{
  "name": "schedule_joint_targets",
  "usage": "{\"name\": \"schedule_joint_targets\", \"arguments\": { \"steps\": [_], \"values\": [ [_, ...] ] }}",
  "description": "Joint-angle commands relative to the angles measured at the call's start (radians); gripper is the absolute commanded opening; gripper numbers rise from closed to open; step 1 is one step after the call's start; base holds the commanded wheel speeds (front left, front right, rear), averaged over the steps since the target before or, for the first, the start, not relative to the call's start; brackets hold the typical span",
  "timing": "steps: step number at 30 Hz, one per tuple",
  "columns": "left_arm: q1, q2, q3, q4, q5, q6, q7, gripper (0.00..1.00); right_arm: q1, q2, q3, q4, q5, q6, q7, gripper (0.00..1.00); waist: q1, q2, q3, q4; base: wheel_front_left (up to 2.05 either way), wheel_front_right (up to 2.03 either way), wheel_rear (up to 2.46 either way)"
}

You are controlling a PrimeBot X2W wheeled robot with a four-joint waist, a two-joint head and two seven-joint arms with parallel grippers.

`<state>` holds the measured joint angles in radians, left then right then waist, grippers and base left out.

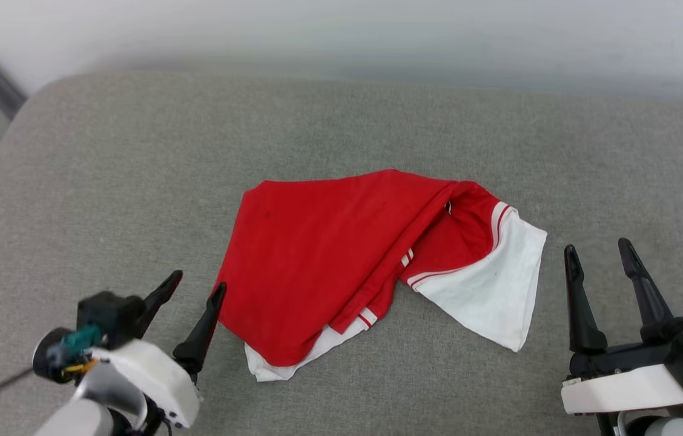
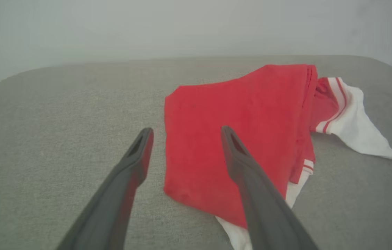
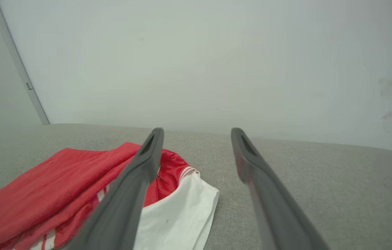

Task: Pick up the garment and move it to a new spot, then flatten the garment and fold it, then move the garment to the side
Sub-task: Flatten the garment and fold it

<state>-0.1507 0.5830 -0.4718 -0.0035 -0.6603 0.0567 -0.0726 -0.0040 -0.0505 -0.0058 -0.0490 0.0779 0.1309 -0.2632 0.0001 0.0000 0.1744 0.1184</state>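
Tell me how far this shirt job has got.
Done: nothing evident; the garment lies bunched and unevenly doubled over on the grey cushion, one white sleeve sticking out. In hand: nothing; left claw and right claw open, flanking it. Left: probably everything: lift, flatten, fold, set aside.

The garment (image 1: 317, 260) lies folded over on itself, so its underside and inner layers are hidden, and a white part of it shows only as a narrow strip under the red cloth. In the right wrist view the left and bottom edges cut it off, and a finger (image 3: 130, 194) of the right claw (image 3: 197, 130) covers part of it. In the left wrist view a finger (image 2: 258, 194) of the left claw (image 2: 186, 129) hides its near white corner.
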Motion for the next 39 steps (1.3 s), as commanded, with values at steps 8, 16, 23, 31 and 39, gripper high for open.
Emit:
{"name": "schedule_joint_targets", "arguments": {
  "steps": [8,16,23,31,39],
  "values": [
    [-0.138,0.086,-0.051,0.056,-0.111,-0.058,0.394,1.0,-0.043,0.001,0.013,-0.011,-0.01,0.0,-0.002,1.0,-0.0001,0.0,0.121,-0.039,0.0,0.0,0.0],
    [-0.183,0.098,-0.078,0.11,-0.127,-0.051,0.514,0.84,-0.069,0.0,0.014,-0.02,-0.022,0.0,-0.002,1.0,-0.0001,0.0,0.194,-0.061,0.0,0.0,0.0],
    [-0.165,0.104,-0.076,0.13,-0.134,-0.047,0.51,0.0,-0.078,0.001,0.014,-0.003,-0.011,0.0,-0.002,1.0,-0.0001,0.0,0.196,-0.066,0.0,0.0,0.0],
    [-0.143,0.179,-0.01,-0.06,-0.108,-0.007,0.442,0.0,-0.057,0.001,0.038,0.036,0.018,0.0,-0.002,1.0,-0.0001,0.0,0.109,-0.062,0.0,0.0,0.0],
    [-0.202,0.216,0.065,-0.32,-0.14,0.005,0.439,0.0,-0.042,0.0,0.041,0.054,0.033,0.0,-0.002,1.0,-0.0001,0.0,0.039,-0.084,0.0,0.0,0.0]
  ]
}}
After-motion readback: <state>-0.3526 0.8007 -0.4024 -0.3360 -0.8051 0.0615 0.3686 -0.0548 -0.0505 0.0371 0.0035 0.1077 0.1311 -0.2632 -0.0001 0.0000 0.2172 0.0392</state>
